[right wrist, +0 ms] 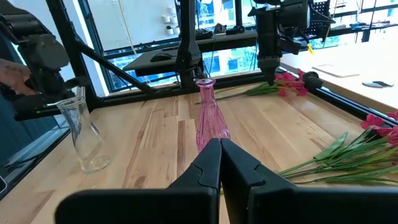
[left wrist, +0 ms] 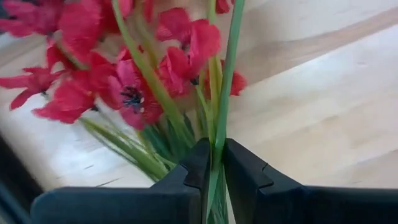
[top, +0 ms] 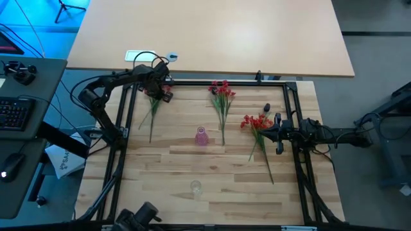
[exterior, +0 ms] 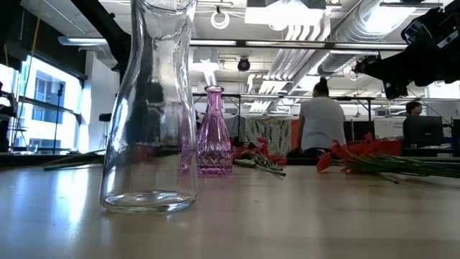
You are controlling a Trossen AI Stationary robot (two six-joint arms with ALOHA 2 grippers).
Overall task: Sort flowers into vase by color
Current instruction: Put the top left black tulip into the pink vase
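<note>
Clamping a thin stem of the red flowers (left wrist: 134, 81), the left gripper (left wrist: 212, 163) grips below the blooms; they seem light and floppy. Over the right-hand flower bunch, the right gripper (right wrist: 220, 163) sits clenched, empty.

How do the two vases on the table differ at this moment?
The pink vase is tinted and facet-patterned; the clear vase is plain, colourless glass. The pink vase stands mid-table between the flower bunches; the clear vase stands nearer the table's front edge, away from any flowers. In the right wrist view the pink vase has a narrower neck than the clear vase. Both are upright and hold no flowers.
</note>
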